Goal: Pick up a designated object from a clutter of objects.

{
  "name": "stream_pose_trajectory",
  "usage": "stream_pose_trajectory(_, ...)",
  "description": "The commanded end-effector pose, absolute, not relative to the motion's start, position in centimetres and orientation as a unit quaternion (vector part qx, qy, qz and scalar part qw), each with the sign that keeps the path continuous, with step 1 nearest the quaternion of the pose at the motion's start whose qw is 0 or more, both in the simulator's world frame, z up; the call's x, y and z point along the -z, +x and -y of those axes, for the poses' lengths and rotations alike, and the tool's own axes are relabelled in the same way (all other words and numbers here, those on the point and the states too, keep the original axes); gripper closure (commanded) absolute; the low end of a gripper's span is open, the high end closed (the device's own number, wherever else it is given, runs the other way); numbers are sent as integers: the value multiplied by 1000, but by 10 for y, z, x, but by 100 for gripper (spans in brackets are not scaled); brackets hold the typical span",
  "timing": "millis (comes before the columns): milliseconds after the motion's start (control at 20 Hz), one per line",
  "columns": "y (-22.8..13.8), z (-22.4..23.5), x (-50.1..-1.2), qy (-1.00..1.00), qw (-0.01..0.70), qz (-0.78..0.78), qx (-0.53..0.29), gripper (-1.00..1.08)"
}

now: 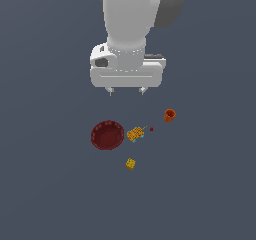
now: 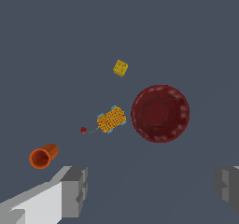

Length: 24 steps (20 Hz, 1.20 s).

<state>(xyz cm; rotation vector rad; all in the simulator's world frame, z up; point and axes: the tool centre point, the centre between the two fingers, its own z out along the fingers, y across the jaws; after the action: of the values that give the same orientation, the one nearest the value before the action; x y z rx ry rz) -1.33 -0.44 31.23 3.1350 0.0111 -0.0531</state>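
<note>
a: bowl (image 1: 107, 135) first: where do the fingers stand against it?

b: the gripper (image 1: 126, 90) hangs above the grey floor (image 1: 45, 194) with its two fingertips (image 1: 110, 90) spread wide and nothing between them. the wrist view shows the same, one grey finger at each lower corner and a broad gap. the dark red bowl sits on the floor below, a little toward the exterior view's left of the fingers, upright, its ribbed inside facing up.

a: what lies around it?

b: just beside the bowl, toward the exterior view's right, is a yellow-orange block with pale blue bits (image 1: 135, 133). whether the two touch cannot be told. a tiny dark red speck (image 1: 151, 129) sits past that block, and a small orange cup (image 1: 169, 115) stands upright, farther right and well apart. a second, smaller yellow block (image 1: 130, 163) rests alone, nearer the camera.

a: what could go wrong from here?

b: the bowl looks wide and shallow, so the fingers probably cannot span it and must pinch the rim. a descent onto the side next to the near block could catch that block or shove it into the bowl. a pinch on the sloping wall may slip or tip the bowl on lifting. drifting right risks closing on the wrong object.
</note>
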Motion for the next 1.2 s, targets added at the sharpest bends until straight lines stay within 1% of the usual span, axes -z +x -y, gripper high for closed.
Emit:
stream_pose_trajectory(0,-13,4,-312,1000,3,-4,17,-20)
stream_pose_trajectory(300,-13,20,-317,1000,9,10,14,-20)
stream_pose_trajectory(600,-11,21,-315,1000,7,5,17,-20)
stream_pose_trajectory(1150,5,36,-293,998,-11,-39,41,-20)
